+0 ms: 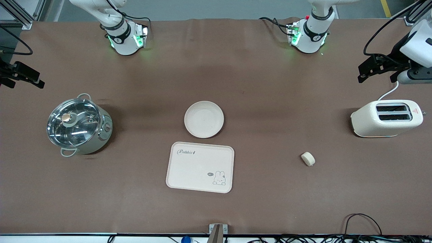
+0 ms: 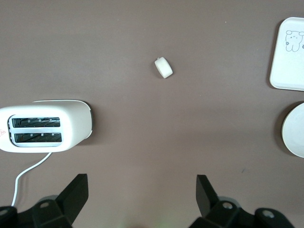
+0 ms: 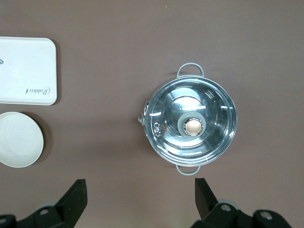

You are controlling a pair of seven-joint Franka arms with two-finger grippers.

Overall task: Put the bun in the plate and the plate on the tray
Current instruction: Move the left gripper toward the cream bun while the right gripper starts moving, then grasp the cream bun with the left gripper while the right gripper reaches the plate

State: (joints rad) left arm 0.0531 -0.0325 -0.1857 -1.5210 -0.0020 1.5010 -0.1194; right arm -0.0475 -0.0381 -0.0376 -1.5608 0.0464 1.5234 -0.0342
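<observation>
The bun (image 1: pixel 308 158) lies on the brown table toward the left arm's end, nearer to the front camera than the toaster; it also shows in the left wrist view (image 2: pixel 164 67). The empty plate (image 1: pixel 204 119) sits mid-table, just farther from the front camera than the empty tray (image 1: pixel 200 167). My left gripper (image 2: pixel 141 190) is open and empty, held high over the table's left-arm end by the toaster. My right gripper (image 3: pixel 140 190) is open and empty, held high over the right-arm end by the pot.
A cream toaster (image 1: pixel 386 118) with its white cord stands at the left arm's end. A steel pot with a glass lid (image 1: pixel 78 125) stands at the right arm's end. Cables hang along the table edge nearest the front camera.
</observation>
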